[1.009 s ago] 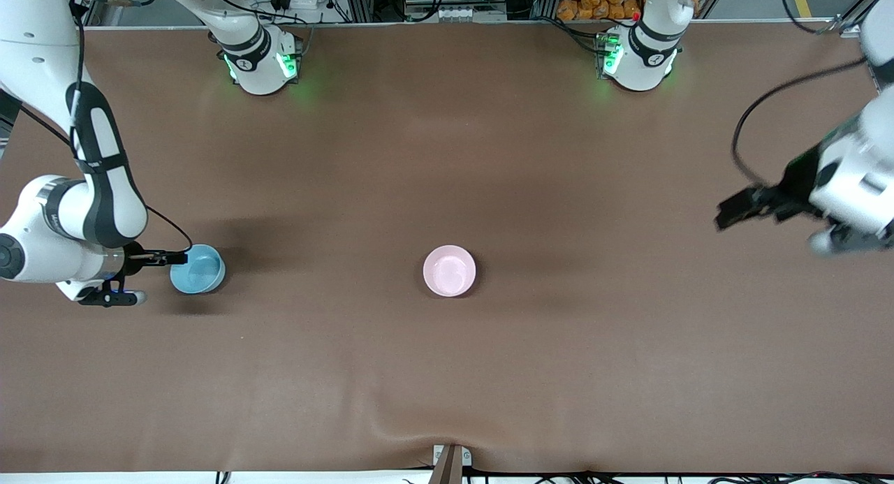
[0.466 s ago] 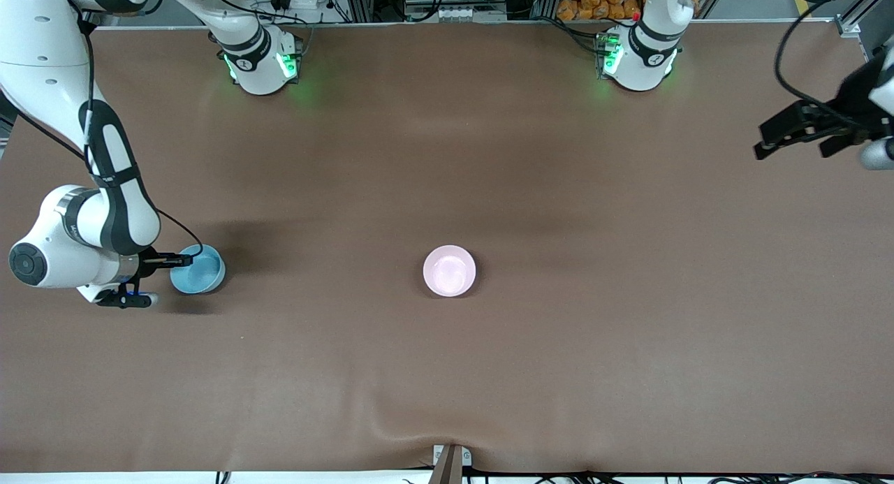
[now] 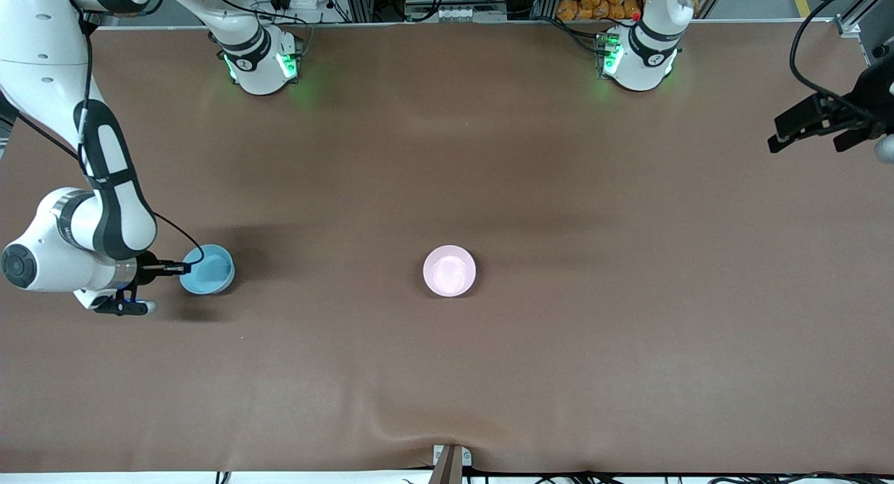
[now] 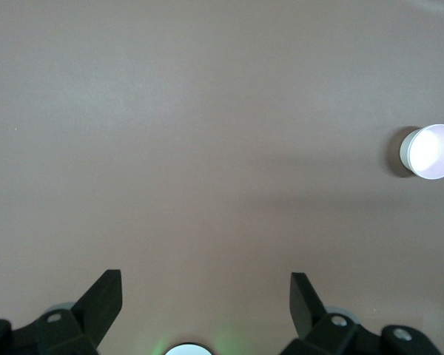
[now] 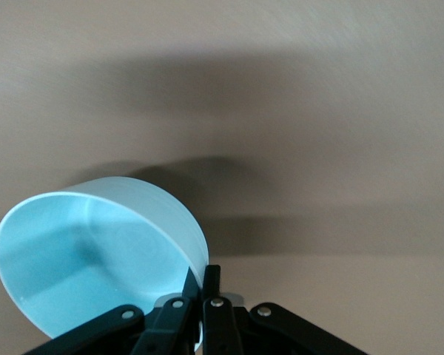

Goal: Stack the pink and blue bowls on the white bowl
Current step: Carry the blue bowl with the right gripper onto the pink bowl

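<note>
My right gripper (image 3: 183, 267) is shut on the rim of the light blue bowl (image 3: 207, 269) at the right arm's end of the table. In the right wrist view the fingers (image 5: 203, 277) pinch the wall of the blue bowl (image 5: 81, 251), which tilts and casts a shadow on the mat. The pink bowl (image 3: 449, 270) stands upright at mid-table and shows pale in the left wrist view (image 4: 431, 150). The white bowl is hidden or out of view. My left gripper (image 3: 804, 147) hangs open and holds nothing over the left arm's end of the table, its fingers (image 4: 107, 296) wide apart.
The brown mat (image 3: 447, 372) covers the whole table, with a raised fold by a bracket (image 3: 450, 463) at the edge nearest the camera. The two arm bases (image 3: 262, 58) (image 3: 639, 54) stand along the farthest edge.
My right gripper has shut on the blue bowl's rim, and the bowl has shifted a little toward mid-table. My left arm has drawn back toward its end of the table.
</note>
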Controlling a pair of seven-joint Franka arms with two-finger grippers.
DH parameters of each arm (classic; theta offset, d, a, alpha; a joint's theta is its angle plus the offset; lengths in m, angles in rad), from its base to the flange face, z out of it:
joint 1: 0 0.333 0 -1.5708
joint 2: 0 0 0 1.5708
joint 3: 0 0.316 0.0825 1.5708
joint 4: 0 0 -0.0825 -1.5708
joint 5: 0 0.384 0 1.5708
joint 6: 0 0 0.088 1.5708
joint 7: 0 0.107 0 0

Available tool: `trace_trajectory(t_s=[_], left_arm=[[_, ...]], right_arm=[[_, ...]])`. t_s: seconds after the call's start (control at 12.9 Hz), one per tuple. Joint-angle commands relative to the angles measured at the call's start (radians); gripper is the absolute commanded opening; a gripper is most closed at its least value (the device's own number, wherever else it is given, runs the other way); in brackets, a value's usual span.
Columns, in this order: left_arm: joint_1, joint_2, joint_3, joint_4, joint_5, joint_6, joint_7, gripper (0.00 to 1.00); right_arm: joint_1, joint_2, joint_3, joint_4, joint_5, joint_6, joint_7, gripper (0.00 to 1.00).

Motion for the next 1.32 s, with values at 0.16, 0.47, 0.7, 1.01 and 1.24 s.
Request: trace_trajectory(t_s=[0.16, 0.47, 0.7, 1.01, 1.24], left_arm=[[-0.003, -0.102, 0.003, -0.146, -0.004, 0.079, -0.01, 1.0], [-0.003, -0.073, 0.003, -0.134, 0.008, 0.109, 0.009, 1.0], [-0.003, -0.075, -0.006, -0.128, 0.042, 0.109, 0.009, 1.0], [-0.003, -0.073, -0.006, -0.121, 0.031, 0.108, 0.013, 1.0], [-0.009, -0.072, -0.006, -0.115, 0.034, 0.108, 0.009, 1.0]], right_arm=[[0.021, -0.048, 0.156, 0.114, 0.061, -0.108, -0.01, 0.0], [0.059, -0.044, 0.24, 0.209, 0.208, -0.226, 0.008, 0.0], [0.23, 0.057, 0.236, 0.35, 0.209, -0.186, 0.185, 0.0], [0.399, 0.094, 0.234, 0.354, 0.207, -0.013, 0.463, 0.0], [0.462, 0.126, 0.234, 0.355, 0.209, 0.004, 0.626, 0.0]])
